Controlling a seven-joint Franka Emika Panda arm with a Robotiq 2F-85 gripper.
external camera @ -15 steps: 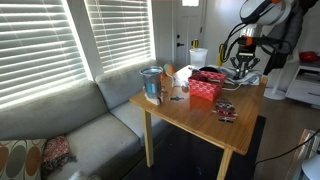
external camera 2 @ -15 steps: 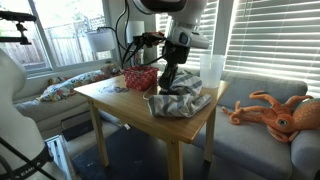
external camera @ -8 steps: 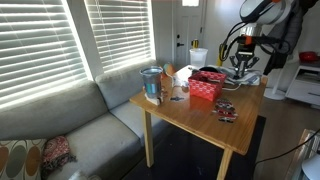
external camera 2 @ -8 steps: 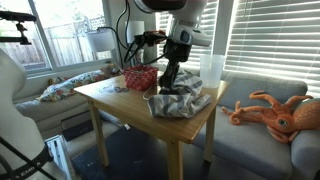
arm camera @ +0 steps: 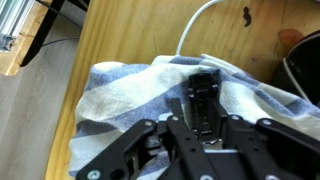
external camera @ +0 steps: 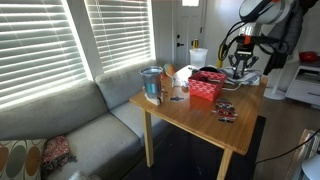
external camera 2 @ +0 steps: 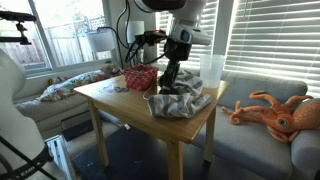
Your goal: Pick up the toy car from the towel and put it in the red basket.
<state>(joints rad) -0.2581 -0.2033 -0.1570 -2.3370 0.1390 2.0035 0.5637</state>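
Observation:
The dark toy car (arm camera: 203, 88) lies on the crumpled blue-and-white towel (arm camera: 120, 90) at the table's corner. My gripper (arm camera: 203, 108) is down on the towel with its fingers part open at the car. In both exterior views the gripper (external camera 2: 168, 86) (external camera: 240, 70) stands low over the towel (external camera 2: 182, 103), and the car itself is hidden there. The red basket (external camera 2: 140, 78) (external camera: 207, 86) sits on the table just beside the towel.
The wooden table (external camera: 190, 112) also holds a blue cup (external camera: 151, 85), a small dark item (external camera: 226, 110) and a white container (external camera 2: 211, 68). A white cable (arm camera: 200, 25) runs past the towel. An orange octopus toy (external camera 2: 275, 110) lies on the couch.

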